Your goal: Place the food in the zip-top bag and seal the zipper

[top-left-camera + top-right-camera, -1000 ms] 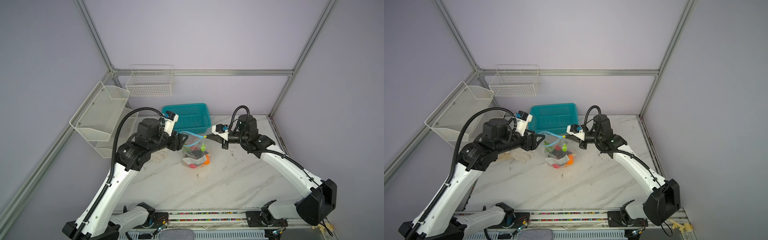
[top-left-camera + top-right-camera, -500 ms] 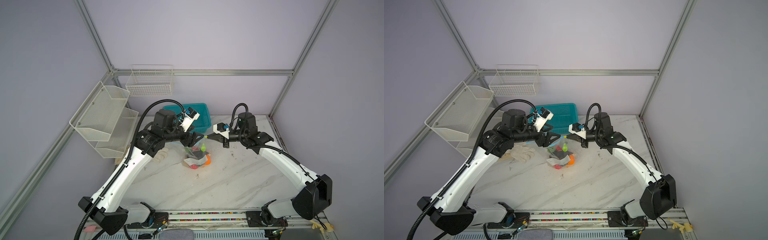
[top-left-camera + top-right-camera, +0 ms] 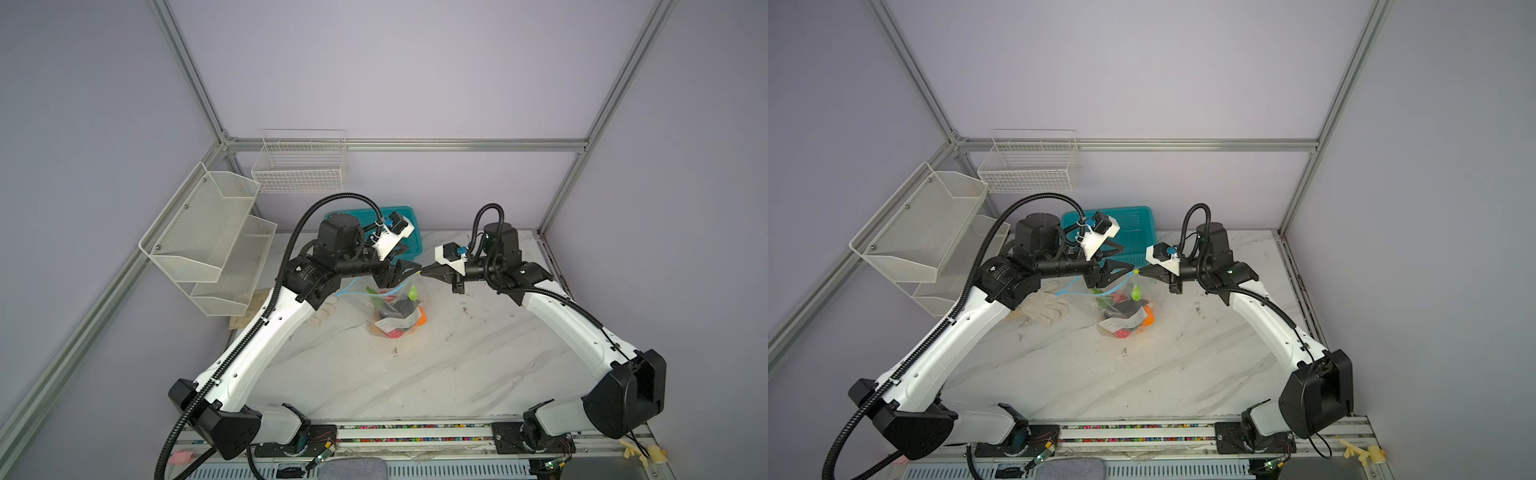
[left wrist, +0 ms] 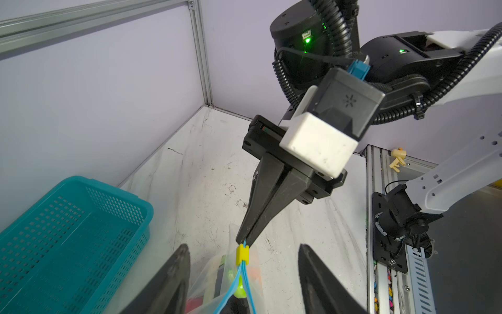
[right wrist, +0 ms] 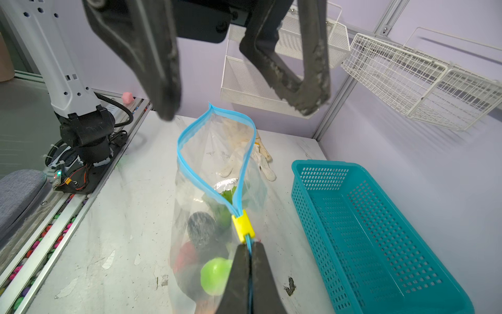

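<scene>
The clear zip-top bag [image 3: 392, 307] [image 3: 1123, 309] hangs over the marble table with its mouth agape. Inside lies the food: a green piece [image 5: 216, 276], a dark eggplant [image 5: 202, 228], red and orange pieces [image 3: 421, 319]. The light-blue zipper [image 5: 187, 133] loops open and ends at a yellow slider [image 5: 242, 225] [image 4: 241, 254]. My right gripper [image 5: 248, 246] [image 3: 424, 272] is shut on the zipper strip just behind the slider. My left gripper [image 4: 243, 246] [image 3: 1121, 272] is open, one finger on each side of the slider without touching it.
A teal plastic basket [image 5: 366, 231] [image 3: 1136, 228] stands behind the bag, close to both grippers. A white glove [image 3: 1046, 307] lies on the table left of the bag. White wire racks [image 3: 208, 241] [image 3: 299, 166] hang on the left and back walls.
My left arm has swung right from the bag's left side up to the slider, its jaws narrowing a little. The right gripper has kept its hold on the zipper end.
</scene>
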You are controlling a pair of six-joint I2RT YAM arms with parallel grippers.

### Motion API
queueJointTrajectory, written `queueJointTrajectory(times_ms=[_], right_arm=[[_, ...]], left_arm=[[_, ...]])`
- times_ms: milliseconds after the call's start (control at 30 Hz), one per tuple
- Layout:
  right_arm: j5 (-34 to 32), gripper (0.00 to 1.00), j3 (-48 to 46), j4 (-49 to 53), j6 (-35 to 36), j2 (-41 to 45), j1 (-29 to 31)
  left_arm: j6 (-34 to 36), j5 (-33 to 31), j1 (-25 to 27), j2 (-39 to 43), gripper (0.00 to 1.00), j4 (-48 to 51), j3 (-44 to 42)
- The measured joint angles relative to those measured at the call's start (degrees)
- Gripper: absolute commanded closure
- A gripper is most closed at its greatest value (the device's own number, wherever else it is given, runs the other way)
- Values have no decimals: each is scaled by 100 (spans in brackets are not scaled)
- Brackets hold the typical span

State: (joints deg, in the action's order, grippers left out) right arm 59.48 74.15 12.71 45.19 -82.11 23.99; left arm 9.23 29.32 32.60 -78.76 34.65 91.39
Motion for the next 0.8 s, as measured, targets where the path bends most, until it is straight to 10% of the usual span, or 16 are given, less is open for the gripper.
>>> queueJointTrajectory(times_ms=[533,800], right_arm=[[155,100,-2,0,66,2,-175],[197,100,-2,-2,85,2,-251]], left_arm=[[232,-315,199,-527,47,-116,-11],[249,-363,203,-789,67,-55,-11]])
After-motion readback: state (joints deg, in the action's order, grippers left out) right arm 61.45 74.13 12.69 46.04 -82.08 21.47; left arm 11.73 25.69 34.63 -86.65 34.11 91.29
